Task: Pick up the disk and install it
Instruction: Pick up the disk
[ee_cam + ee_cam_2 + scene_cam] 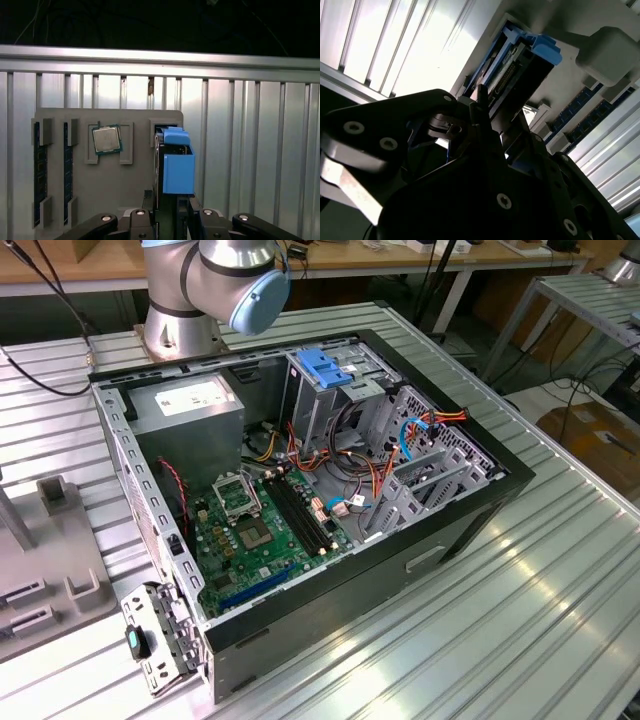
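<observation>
Ribbed metal table [250, 150]; pincer [175, 202] clamps upright disk [178, 172].

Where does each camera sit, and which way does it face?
Exterior view: off the arm, high, looking down into the open black computer case on the ribbed metal table; the arm's silver-and-blue joint shows beyond the case.
First wrist view: on the arm, looking past the black gripper down at the grey fixture plate, where the silver disk with blue rails stands on edge.
Second wrist view: on the arm, close behind the gripper, looking obliquely at the disk.
Shared: both wrist views show gripper, disk and plate.
</observation>
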Action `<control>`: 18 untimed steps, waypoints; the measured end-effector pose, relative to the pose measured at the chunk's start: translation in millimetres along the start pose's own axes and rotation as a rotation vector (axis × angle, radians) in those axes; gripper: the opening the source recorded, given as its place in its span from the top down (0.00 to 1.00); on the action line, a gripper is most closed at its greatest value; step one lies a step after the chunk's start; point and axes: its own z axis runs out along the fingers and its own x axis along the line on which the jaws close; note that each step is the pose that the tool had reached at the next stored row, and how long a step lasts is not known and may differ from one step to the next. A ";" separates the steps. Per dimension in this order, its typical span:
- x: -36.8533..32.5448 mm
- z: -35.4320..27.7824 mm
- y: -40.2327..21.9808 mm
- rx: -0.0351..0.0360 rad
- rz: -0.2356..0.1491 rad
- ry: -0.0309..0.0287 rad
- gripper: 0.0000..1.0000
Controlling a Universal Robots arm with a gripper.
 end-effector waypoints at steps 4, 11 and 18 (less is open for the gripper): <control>0.1 2.7 0.1 0.0004 0.000 -0.0002 0.64; 0.2 8.1 0.2 -0.0004 0.000 0.0000 0.64; 0.3 6.4 0.1 -0.0001 0.007 0.0000 0.64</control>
